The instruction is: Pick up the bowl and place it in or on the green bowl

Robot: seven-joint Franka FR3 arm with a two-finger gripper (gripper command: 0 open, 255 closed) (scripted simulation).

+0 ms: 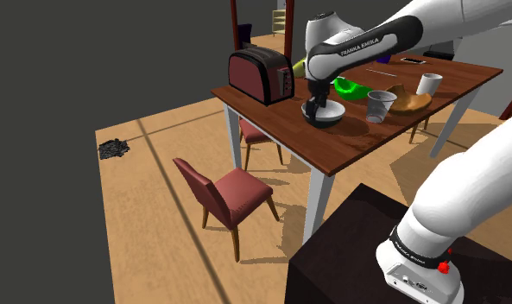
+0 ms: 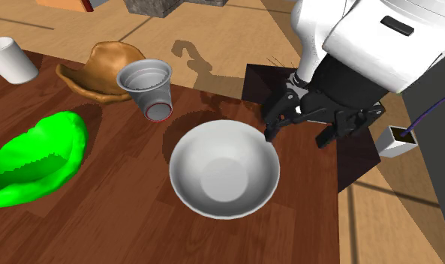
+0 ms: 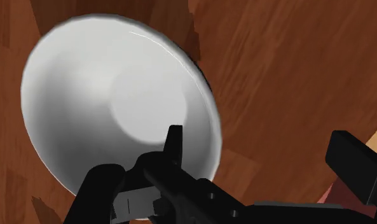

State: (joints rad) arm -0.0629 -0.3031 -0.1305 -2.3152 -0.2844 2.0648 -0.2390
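- The grey-white bowl (image 2: pixel 224 171) sat on the desk (image 2: pixel 138 232), with the green bowl (image 2: pixel 33 157) at its 9 o'clock.
- The pincer (image 2: pixel 297 135) gaped, straddling the rim at 2 o'clock and gripping nothing.
- A shallow rim pinch might slip, or the carry might clip the cup (image 2: pixel 147 86) at 11 o'clock.
- Dark wood desk; a red chair (image 1: pixel 232 190) on the plank floor (image 1: pixel 159 250).

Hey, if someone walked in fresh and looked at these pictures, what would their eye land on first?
Most likely the pale grey bowl on the brown table, with the black gripper open over its rim, one finger inside and one outside. Next comes the bright green bowl at the second exterior view's left edge. The dark red toaster stands at the table's corner toward the shoulder view's left.
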